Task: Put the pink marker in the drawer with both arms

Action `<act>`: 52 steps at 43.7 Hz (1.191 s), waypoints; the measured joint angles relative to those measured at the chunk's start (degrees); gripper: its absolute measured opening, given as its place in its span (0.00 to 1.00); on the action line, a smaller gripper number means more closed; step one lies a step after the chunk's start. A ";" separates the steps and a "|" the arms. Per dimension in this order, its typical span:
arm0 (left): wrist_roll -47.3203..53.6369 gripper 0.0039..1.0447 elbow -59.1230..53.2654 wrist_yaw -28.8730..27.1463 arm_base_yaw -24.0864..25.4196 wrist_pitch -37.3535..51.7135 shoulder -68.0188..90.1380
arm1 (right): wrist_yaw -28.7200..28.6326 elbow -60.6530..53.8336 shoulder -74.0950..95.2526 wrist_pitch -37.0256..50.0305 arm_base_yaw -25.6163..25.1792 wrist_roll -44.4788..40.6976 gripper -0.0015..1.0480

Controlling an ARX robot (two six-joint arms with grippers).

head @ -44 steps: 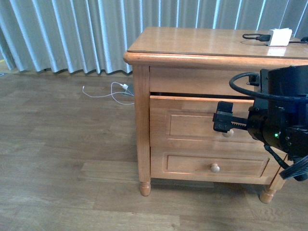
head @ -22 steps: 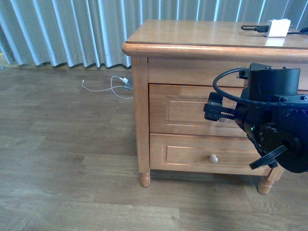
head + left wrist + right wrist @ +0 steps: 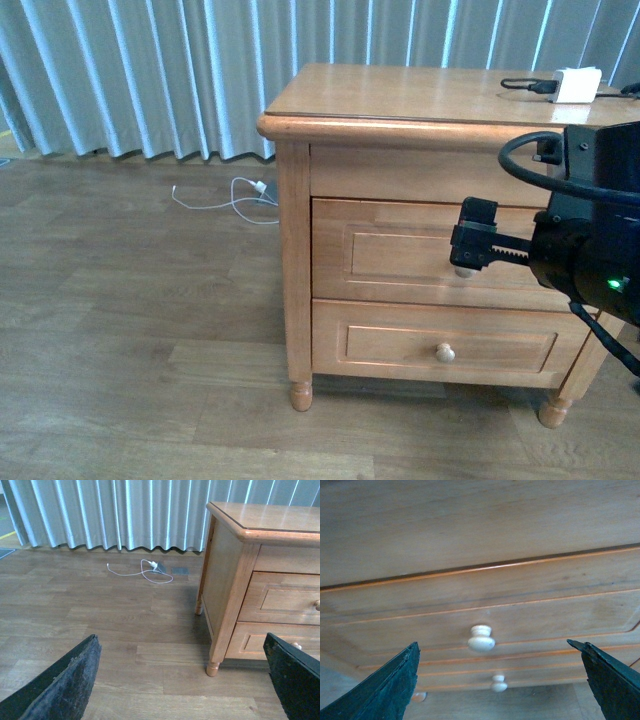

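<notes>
Right gripper (image 3: 474, 247): sits right of centre in the front view, nose pointed at the upper drawer (image 3: 400, 255), level with its knob (image 3: 463, 270). In its own wrist view the two fingers (image 3: 385, 690) are spread wide at the lower corners with the knob (image 3: 481, 638) between them, nothing held. Whether it touches the knob, I can't tell.

Left gripper (image 3: 185, 680): spread wide as well, empty, fingers at the lower corners of its wrist view, looking across the floor toward the nightstand's (image 3: 235, 575) side.

Pink marker: not visible in any view. It isn't on the nightstand top (image 3: 400, 85), the floor, or in either claw.

Drawer: front sits flush, looks shut, so its inside is hidden and I can't say what it holds. The lower drawer (image 3: 440, 345) is closed too, contents unseen.

On top: a white charger block (image 3: 578, 82) with black cable at the upper right of the front view. That's not the target.

Floor: a white cable (image 3: 235, 192) lies loose near the curtain (image 3: 150, 70).

Risk one: jaws closing off-centre on the small round knob could slip off and leave the drawer shut.

Risk two: a pull not square to the front could jam the drawer or tug the nightstand.

Risk three: with the marker unseen, mistaking the charger for it would spoil the job.
</notes>
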 joint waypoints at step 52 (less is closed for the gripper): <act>0.02 0.94 -0.02 0.02 0.00 0.00 0.00 | -8.59 -50.29 -77.24 -6.23 -11.85 -12.92 0.49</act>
